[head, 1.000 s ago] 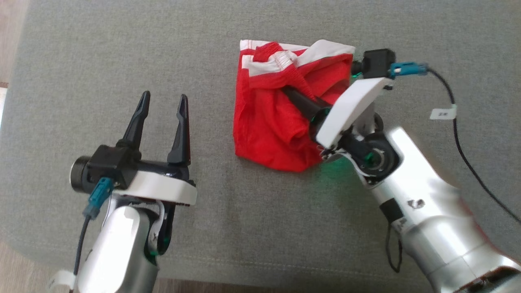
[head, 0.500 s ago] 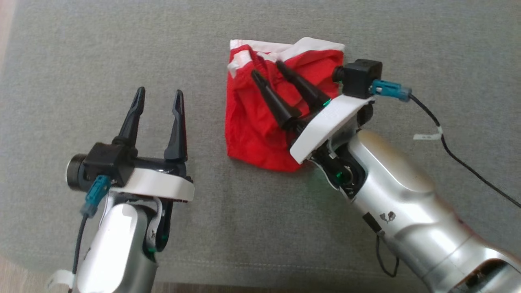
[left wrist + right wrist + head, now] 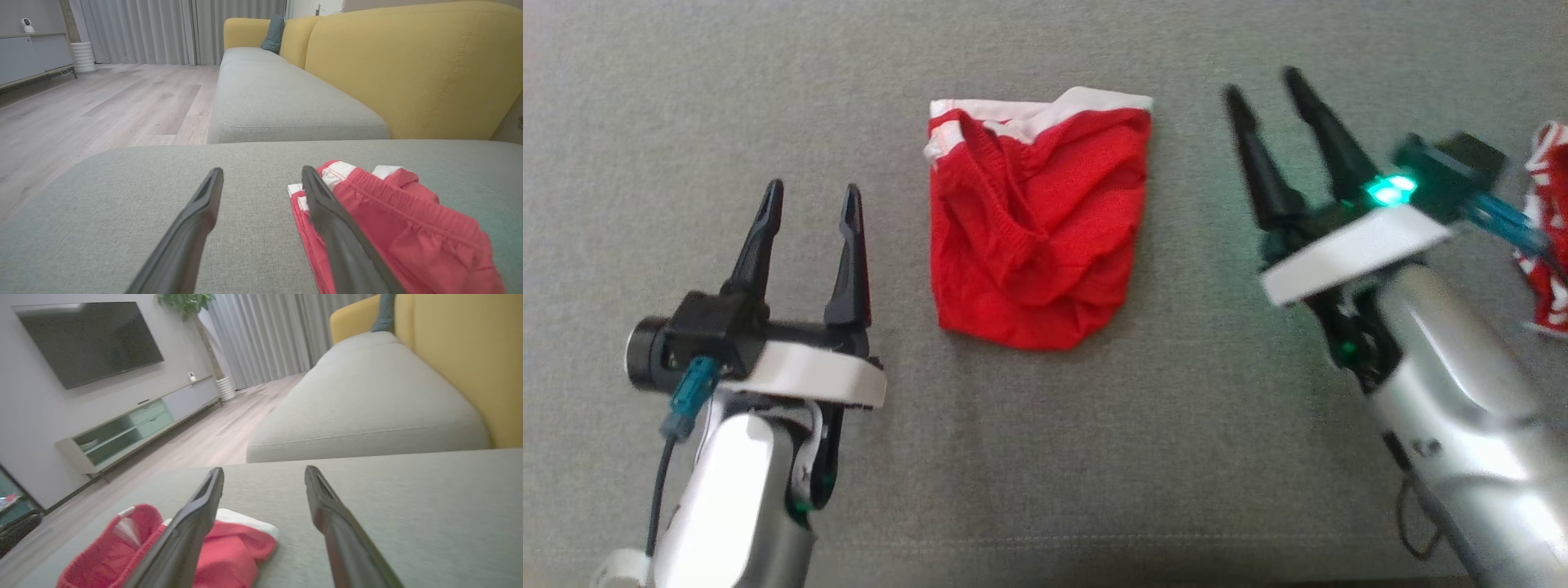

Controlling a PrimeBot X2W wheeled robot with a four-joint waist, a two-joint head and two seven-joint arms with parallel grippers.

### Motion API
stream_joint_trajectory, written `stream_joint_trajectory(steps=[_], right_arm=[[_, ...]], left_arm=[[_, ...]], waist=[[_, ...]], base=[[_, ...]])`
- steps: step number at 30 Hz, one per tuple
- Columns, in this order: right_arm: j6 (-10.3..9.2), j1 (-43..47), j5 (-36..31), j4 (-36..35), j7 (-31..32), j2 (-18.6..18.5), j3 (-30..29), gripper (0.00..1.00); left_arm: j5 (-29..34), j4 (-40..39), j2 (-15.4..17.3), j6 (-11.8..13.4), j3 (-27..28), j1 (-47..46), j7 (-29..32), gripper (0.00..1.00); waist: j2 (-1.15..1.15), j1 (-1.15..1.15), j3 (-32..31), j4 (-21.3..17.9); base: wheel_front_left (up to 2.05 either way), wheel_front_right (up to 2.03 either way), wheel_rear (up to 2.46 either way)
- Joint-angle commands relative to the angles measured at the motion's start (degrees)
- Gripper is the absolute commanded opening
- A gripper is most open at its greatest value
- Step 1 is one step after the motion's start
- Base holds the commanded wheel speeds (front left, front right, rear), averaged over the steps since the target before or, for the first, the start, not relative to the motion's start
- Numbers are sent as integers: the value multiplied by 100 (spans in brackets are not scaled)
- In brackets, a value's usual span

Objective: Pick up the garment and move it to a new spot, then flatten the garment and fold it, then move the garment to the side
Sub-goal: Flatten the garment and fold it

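Note:
A red garment (image 3: pixel 1033 229) with white trim lies folded and rumpled on the grey cushion (image 3: pixel 1045 457), between my two arms. My left gripper (image 3: pixel 810 200) stands open to its left, nothing between the fingers. In the left wrist view the garment (image 3: pixel 392 228) lies just right of the open left gripper (image 3: pixel 261 176), partly behind the right finger. My right gripper (image 3: pixel 1264 86) is open and lifted clear, to the right of the garment. In the right wrist view the garment (image 3: pixel 229 547) lies low left, behind the left finger of the right gripper (image 3: pixel 264 472).
Another red-and-white cloth (image 3: pixel 1547 237) lies at the right edge of the head view. A yellow sofa back (image 3: pixel 412 69) and further grey cushions (image 3: pixel 282 102) run beyond. Wooden floor (image 3: pixel 102 106), a TV (image 3: pixel 88 341) and a low cabinet (image 3: pixel 135 428) stand off to the side.
My right gripper has opened, let go of the garment and drawn back to the right. The garment now lies rumpled and free. The head camera has shifted, bringing a second cloth into view.

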Motion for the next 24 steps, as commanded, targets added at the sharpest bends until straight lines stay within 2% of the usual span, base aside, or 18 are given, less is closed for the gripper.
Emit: stream_joint_trajectory(steps=[1,6,12,18,24], right_arm=[[-10,157,-66,-228,-73,2,-59,100],[-10,896,-653,-694,-44,-175,-976,100],[-10,1782,-1333,-1521,343,-3,-1887,100],[-10,2419,-1760,-2309,789,298,-2329,100],[-10,2683,-1927,-2715,1049,478,-2506,100]], left_arm=[[28,-181,134,17,234,37,-69,100],[20,-215,232,72,311,171,-67,100],[21,-293,328,132,344,334,-29,100],[13,-359,366,178,328,449,21,100],[-12,-381,375,218,313,514,37,100]], waist=[[0,0,-55,-64],[0,0,-200,-231],[0,0,-335,-353],[0,0,-426,-384],[0,0,-473,-391]], base=[[0,0,0],[0,0,0],[0,0,0],[0,0,0],[0,0,0]])
